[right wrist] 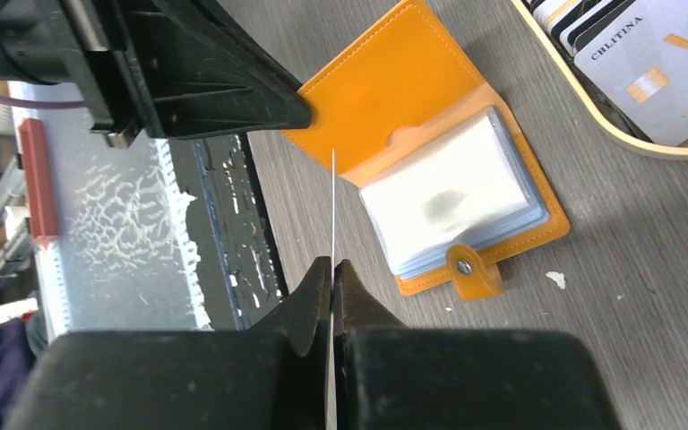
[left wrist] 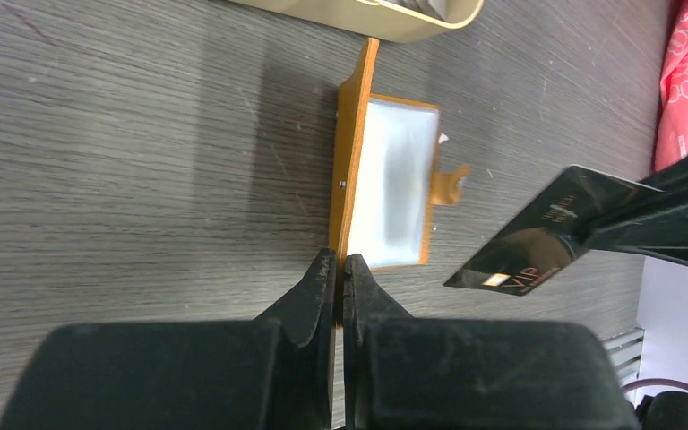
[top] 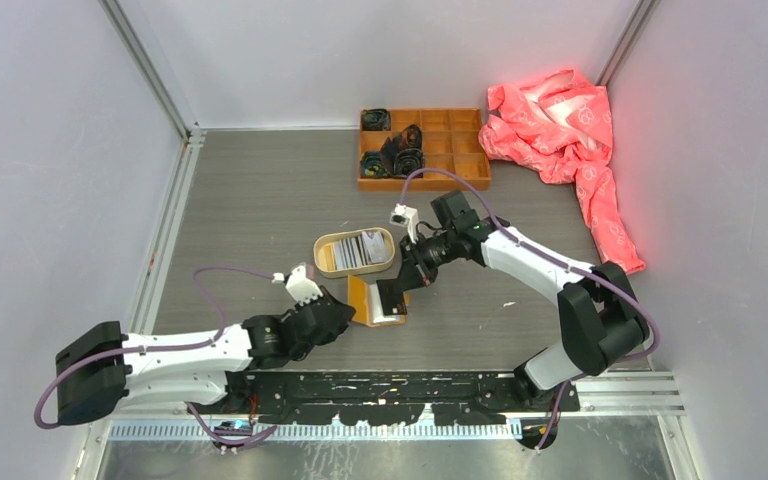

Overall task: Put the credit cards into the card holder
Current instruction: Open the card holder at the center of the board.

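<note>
The mustard-orange card holder (top: 365,297) lies open on the table, with its pale sleeves (right wrist: 452,202) facing up. My left gripper (left wrist: 341,262) is shut on the edge of its raised cover flap (left wrist: 351,152). My right gripper (right wrist: 333,264) is shut on a dark credit card. The card is edge-on in the right wrist view (right wrist: 333,206) and shows its black face in the left wrist view (left wrist: 537,237). It hangs in the air above the sleeves. More credit cards (top: 360,250) lie in the oval tan tray (top: 322,252).
The oval tray sits just beyond the holder. An orange wooden compartment box (top: 450,150) with dark items stands at the back. A pink cloth (top: 560,130) lies at the back right. The arms' base rail (top: 410,390) runs along the near edge.
</note>
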`<action>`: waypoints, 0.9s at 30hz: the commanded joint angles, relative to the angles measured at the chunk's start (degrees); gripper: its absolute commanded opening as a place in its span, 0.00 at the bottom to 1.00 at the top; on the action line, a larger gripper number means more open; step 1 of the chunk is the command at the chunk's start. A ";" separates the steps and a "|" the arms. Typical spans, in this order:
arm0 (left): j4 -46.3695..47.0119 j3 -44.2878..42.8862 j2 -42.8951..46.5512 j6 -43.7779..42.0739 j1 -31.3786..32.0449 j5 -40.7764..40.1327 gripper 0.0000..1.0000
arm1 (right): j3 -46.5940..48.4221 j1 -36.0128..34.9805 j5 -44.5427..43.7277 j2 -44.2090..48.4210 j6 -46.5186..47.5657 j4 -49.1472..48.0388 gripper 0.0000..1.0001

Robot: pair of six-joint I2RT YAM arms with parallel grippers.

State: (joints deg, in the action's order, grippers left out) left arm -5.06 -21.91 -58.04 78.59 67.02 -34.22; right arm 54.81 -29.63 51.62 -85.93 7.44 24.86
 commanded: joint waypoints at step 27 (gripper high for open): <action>-2.02 -1.86 -3.13 5.62 3.31 -5.69 0.00 | 2.59 -0.19 -22.63 -2.69 -5.64 -1.94 0.01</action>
State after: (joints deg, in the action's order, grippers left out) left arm -7.40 -23.42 -61.47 84.23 69.76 -37.93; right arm 55.83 -30.41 28.56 -89.49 3.53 25.19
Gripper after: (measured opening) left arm 0.018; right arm 0.040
